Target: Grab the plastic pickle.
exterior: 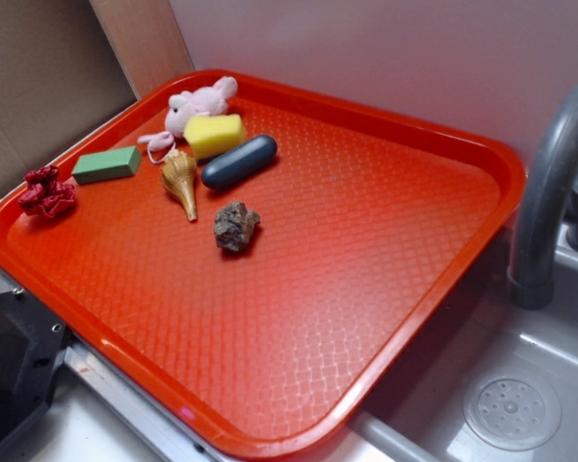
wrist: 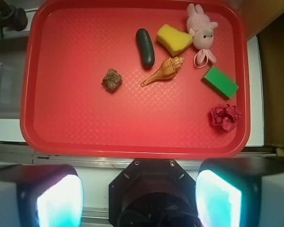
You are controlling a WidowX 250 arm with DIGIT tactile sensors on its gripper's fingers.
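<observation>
Teal-lit pads of the tool (wrist: 139, 198) stand wide apart at the bottom of the wrist view, holding nothing; we see the tool held high above the near edge of the red tray (wrist: 132, 150), looking straight down, well clear of everything on it. In the exterior view the tool itself is out of frame. Outward from it lie the grey-brown rock (wrist: 111, 80), then the tan seashell (wrist: 163, 71), and beyond these the plastic pickle (wrist: 145, 47), lying flat toward the tray's far edge. We judge the chief risk to be crowding: the pickle's far end lies just beside the yellow sponge (wrist: 173, 39), and the shell's wide end sits close to its near end, so a descent off-centre could nudge or pinch a neighbour. We also expect the smooth rounded body to roll or squirt out if the closing pads meet it away from its middle. The rock, similar in tone, invites mistaken selection.
</observation>
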